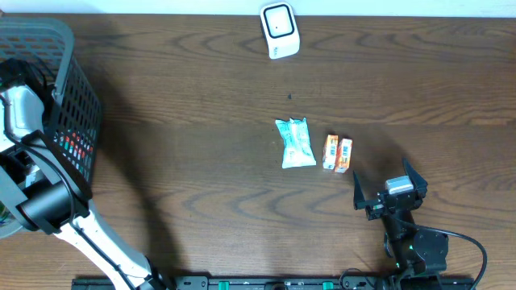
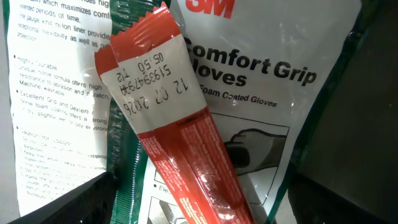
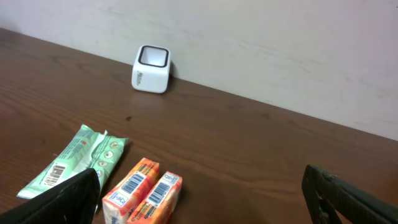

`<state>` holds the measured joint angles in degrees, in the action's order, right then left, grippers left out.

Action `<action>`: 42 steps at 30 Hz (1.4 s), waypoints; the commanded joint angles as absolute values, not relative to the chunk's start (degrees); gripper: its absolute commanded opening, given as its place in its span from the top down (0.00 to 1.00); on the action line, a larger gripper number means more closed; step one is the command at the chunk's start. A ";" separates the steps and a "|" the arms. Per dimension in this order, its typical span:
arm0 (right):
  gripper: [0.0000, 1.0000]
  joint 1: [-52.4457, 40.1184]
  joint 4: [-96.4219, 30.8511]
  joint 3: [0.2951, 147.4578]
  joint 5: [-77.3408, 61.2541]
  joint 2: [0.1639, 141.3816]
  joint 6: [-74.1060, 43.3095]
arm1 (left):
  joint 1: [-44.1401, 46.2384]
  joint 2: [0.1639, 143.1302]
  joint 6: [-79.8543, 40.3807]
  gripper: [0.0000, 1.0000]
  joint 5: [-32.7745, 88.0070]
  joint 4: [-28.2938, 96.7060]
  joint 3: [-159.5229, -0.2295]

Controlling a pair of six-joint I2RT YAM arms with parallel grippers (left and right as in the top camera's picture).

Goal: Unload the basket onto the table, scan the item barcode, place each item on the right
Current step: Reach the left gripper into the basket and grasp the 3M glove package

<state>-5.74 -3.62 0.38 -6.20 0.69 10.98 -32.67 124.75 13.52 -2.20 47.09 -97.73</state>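
Red sachet point(image 2: 168, 124), likely the next item to scan, lay atop 3M gloves pack point(image 2: 273, 74) in basket point(image 1: 79, 101), well left of scanner point(image 1: 279, 31). Left gripper point(image 2: 199, 196) hung over it, spread, seemingly poised to pick. Right gripper point(image 1: 391, 184) was spread too, empty, near orange boxes point(image 1: 338, 153) in front of scanner.

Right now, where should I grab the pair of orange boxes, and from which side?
Take the orange boxes across their long outer sides, mid-length, with the open right gripper coming down from above. They lie flat, side by side, barcodes up, so a side grip leaves the barcodes uncovered. The green packet lies apart beside them, probably leaving finger room.
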 commanded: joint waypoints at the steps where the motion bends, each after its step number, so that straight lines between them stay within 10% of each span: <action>1: 0.01 -6.15 -3.84 0.32 -6.09 0.43 10.76 | -32.82 128.90 13.19 0.11 -5.69 47.46 -96.44; 6: 0.01 -6.15 -3.84 0.32 -6.09 0.43 10.76 | -32.97 128.97 11.84 0.30 -8.19 46.72 -96.42; 28: 0.01 -6.15 -3.84 0.32 -6.09 0.43 10.76 | -39.66 129.01 6.90 0.24 -8.14 44.27 -91.92; 39: 0.01 -6.15 -3.84 0.32 -6.09 0.43 10.79 | -39.64 128.88 6.79 0.91 -4.51 43.86 -91.53; 42: 0.01 -6.15 -3.84 0.32 -6.09 0.43 10.79 | -39.55 127.59 6.35 0.93 -4.49 44.73 -92.44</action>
